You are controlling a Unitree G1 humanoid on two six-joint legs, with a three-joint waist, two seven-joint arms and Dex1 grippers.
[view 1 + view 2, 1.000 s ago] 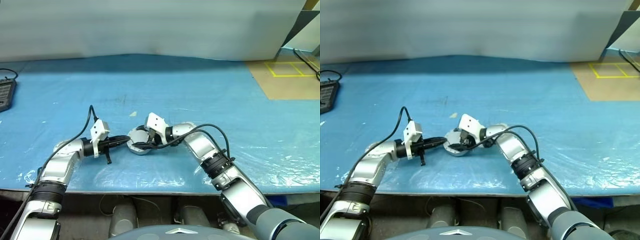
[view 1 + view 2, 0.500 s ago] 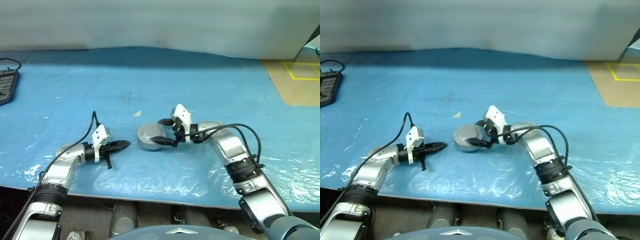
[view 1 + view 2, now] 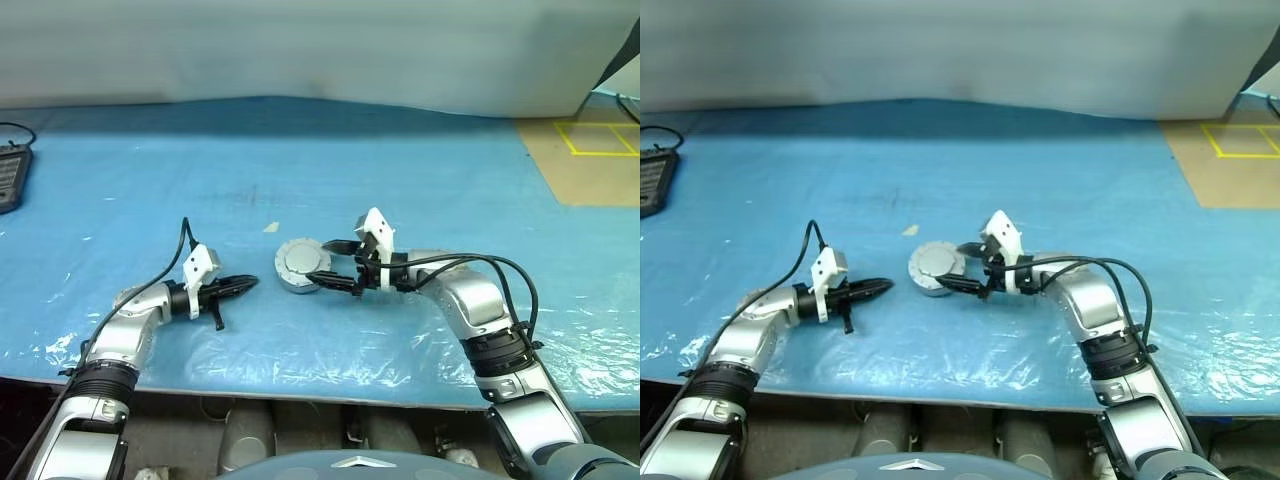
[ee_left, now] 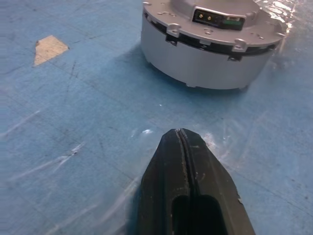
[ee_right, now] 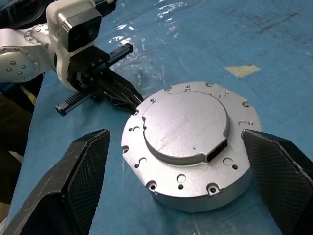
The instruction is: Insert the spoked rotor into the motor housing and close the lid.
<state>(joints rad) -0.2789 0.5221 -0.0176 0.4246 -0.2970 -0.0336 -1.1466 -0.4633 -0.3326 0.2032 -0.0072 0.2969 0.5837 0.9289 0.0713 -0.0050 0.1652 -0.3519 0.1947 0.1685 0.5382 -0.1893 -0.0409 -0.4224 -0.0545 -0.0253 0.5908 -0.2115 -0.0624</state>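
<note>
Housing (image 3: 297, 266) is sitting on the blue bench (image 3: 420, 180) with its lid (image 5: 187, 124) on, between both grippers. Right gripper (image 3: 333, 267) is hovering just beside it, fingers spread wide, gripping nothing. Left gripper (image 3: 240, 286) is lying near it, fingers pressed together, empty.
</note>
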